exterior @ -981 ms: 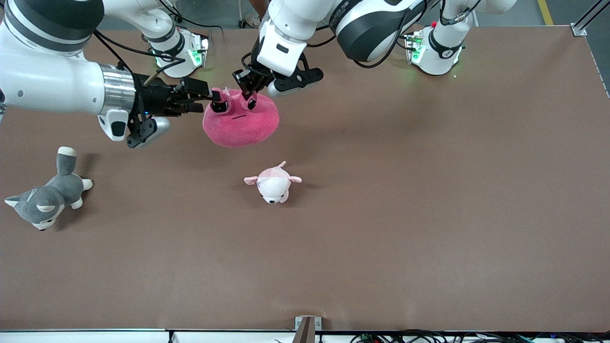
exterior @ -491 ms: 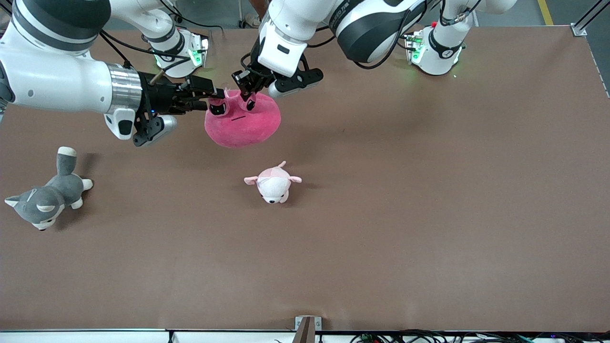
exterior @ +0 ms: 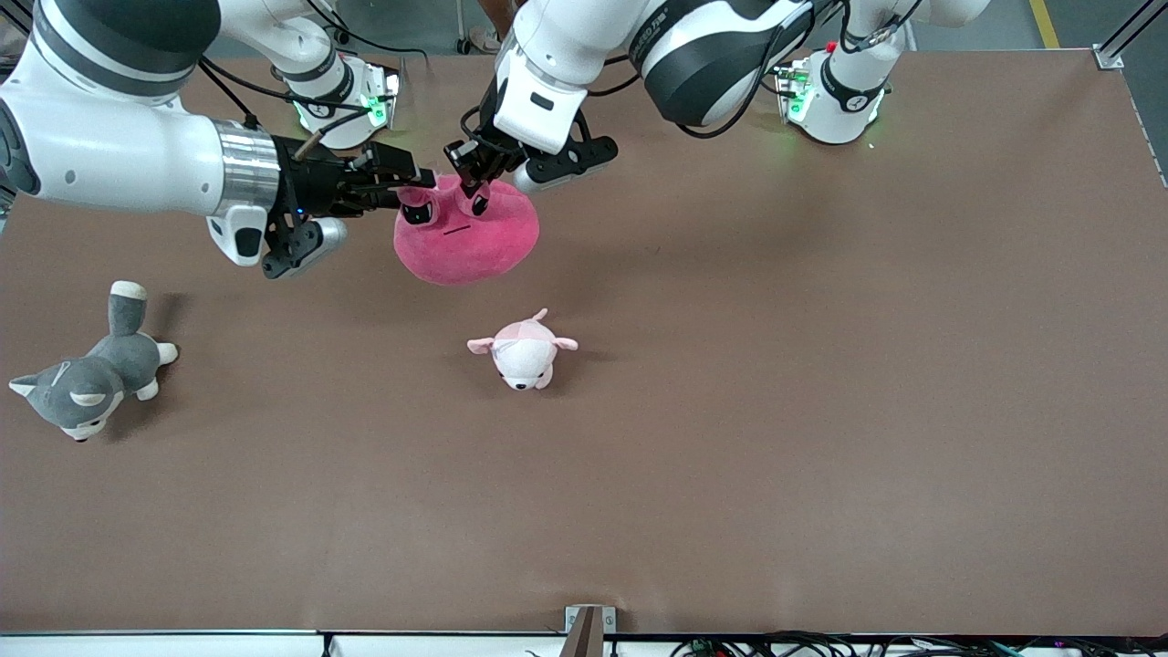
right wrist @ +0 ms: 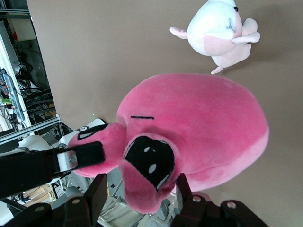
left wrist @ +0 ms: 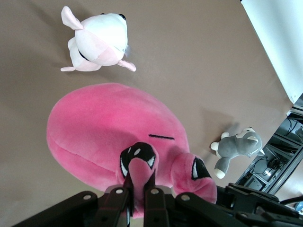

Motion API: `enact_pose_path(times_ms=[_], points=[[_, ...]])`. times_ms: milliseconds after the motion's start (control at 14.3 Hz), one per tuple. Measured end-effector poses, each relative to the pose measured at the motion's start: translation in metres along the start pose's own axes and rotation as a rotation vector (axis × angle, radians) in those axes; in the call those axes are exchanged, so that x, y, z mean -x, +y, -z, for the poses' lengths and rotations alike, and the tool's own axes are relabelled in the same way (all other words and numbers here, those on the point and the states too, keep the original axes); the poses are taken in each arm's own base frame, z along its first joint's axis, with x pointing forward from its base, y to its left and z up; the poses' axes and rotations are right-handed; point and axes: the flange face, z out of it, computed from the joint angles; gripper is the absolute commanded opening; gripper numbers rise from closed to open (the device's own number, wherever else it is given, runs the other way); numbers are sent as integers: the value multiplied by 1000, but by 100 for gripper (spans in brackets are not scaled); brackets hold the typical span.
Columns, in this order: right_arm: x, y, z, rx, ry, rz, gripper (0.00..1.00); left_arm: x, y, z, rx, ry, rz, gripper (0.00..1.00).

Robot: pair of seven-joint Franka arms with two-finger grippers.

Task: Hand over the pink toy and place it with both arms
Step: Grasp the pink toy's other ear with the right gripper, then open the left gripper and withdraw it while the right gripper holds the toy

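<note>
At the far left of the front view, low down, a grey-and-white husky plush (exterior: 87, 381) lies on the brown table (exterior: 821, 411), well apart from everything else.

In the upper left of that view the right arm, the one with the silver wrist, reaches in level from the frame's left edge. The right gripper (exterior: 415, 190) is at one bulging eye of the pink toy (exterior: 465, 242). In the right wrist view its two fingers (right wrist: 97, 194) stand a good way apart on either side of that black eye (right wrist: 149, 163); the plush bulges between them, but whether the pads press it cannot be told, so the jaws read as wide apart around the eye, not clamped.

Just right of it, upper centre of the front view, the left arm comes down from the top of the frame. The left gripper (exterior: 476, 179) has the toy's other eye stalk: in the left wrist view the fingers (left wrist: 154, 201) are drawn almost together, with only the narrow pink stalk (left wrist: 138, 172) pinched between them.

The pink toy hangs below both grippers, up off the table, its frowning mouth (exterior: 456, 230) turned toward the front camera. It is over the part of the table near the robots' bases, toward the right arm's end.

Lower, at the centre of the front view, a small pale pink-and-white plush (exterior: 522, 352) lies on the table, nearer the front camera than the spot under the toy.
</note>
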Motion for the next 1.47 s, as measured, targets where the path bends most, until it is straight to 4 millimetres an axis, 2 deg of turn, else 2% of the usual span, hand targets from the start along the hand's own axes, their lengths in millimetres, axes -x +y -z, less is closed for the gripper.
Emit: enact_pose_path(times_ms=[140, 280, 421, 491, 561, 771, 841, 911, 981, 1051, 1262, 1472], points=[[-3, 1, -3, 1, 0, -3, 63, 0, 0, -1, 0, 0, 1, 1], [-6, 4, -5, 1, 2, -8, 46, 0, 0, -1, 1, 0, 1, 1], [-8, 6, -6, 1, 0, -12, 23, 0, 0, -1, 1, 0, 1, 1], [-8, 6, -6, 1, 0, -13, 18, 0, 0, -1, 1, 0, 1, 1], [-8, 7, -5, 1, 1, -14, 14, 0, 0, -1, 1, 0, 1, 1], [-9, 8, -4, 0, 4, -16, 14, 0, 0, -1, 0, -1, 1, 6], [-9, 8, -3, 0, 5, -17, 14, 0, 0, -1, 0, -1, 0, 13], [-9, 8, -3, 0, 6, -17, 14, 0, 0, -1, 0, -1, 1, 34], [-9, 9, -3, 0, 6, -17, 14, 2, 0, -1, 0, -2, 13, 75], [-9, 8, -3, 0, 6, -17, 14, 3, 0, -2, -1, -3, 26, 99], [-9, 8, -3, 0, 6, -17, 14, 5, 0, -2, -1, -4, 34, 100], [-9, 8, -3, 0, 5, -17, 13, -1, 2, 3, 6, 3, 40, 100]])
